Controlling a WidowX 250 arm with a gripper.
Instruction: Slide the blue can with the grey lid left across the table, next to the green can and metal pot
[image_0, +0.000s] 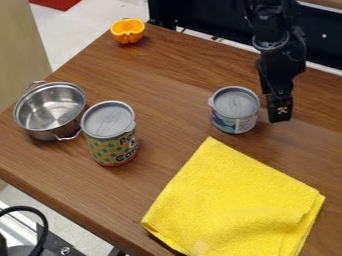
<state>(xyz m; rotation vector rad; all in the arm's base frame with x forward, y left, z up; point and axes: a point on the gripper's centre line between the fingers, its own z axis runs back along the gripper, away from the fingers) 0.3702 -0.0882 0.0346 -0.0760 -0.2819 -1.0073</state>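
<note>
The black gripper (279, 111) hangs down at the right side of the table, just right of a short can (235, 110) with a grey lid and a blue-green label. It does not touch the can. Left of centre stands a taller can (111, 133) with a grey lid and a dotted green and orange label. Beside it, at the far left, is a metal pot (51, 111) with two handles. A folded yellow cloth (234, 202) lies flat in front of the short can. An orange half (127, 31) sits at the table's back left corner.
The wooden table (174, 65) has its left edge running diagonally from the back corner past the pot, and its front edge slanting down toward the cloth. A black cable (41, 220) curves at the lower left, off the table. Dark panels stand behind the back edge.
</note>
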